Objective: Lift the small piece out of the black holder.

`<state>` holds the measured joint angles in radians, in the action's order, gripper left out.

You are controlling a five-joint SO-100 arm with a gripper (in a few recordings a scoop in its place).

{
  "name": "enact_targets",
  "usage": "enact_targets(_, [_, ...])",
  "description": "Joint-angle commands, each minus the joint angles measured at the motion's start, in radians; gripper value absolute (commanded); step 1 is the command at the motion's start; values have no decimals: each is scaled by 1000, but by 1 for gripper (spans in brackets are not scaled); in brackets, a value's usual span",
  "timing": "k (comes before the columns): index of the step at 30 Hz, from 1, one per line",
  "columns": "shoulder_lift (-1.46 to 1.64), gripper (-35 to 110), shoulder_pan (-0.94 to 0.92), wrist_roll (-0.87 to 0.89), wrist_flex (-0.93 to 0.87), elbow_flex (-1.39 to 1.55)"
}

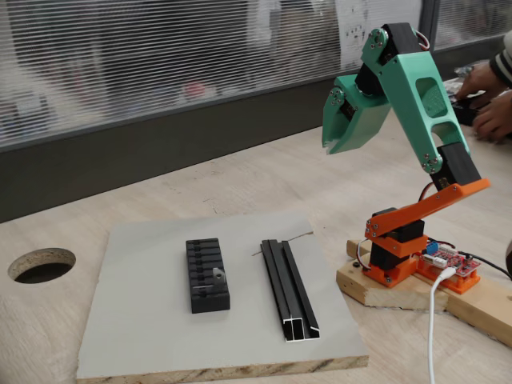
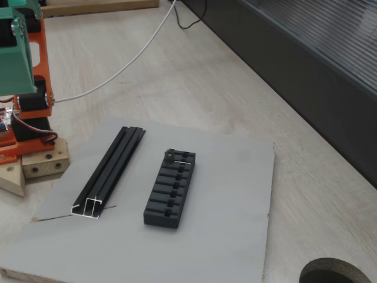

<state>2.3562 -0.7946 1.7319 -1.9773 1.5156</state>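
Gripper [image 1: 346, 132] hangs folded high right of the board, jaws together. Small piece [image 1: 218, 276] sits in black holder [image 1: 207, 274]; other fixed view shows its end slot [image 2: 169, 155].

Count on the one grey board [image 1: 144, 320]: one black holder [image 1: 207, 274], one small piece [image 1: 218, 276] seated in it, one long black rail [image 1: 288, 290]. One round hole [image 1: 42, 265] in table, left of frame.

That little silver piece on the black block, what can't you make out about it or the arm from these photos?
- Small piece: too small in both fixed views to show how it sits in the black holder.
- Arm: cut off by the top edge of a fixed view.
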Motion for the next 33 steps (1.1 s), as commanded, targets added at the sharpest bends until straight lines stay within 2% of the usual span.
enact_targets(1, [75,5,-6,2,-12,-2])
enact_targets(27, [29,5,6,12,-2,0])
enact_targets(30, [3,5,38,71,-2,0])
enact_targets(33, [0,5,158,227,-2,0])
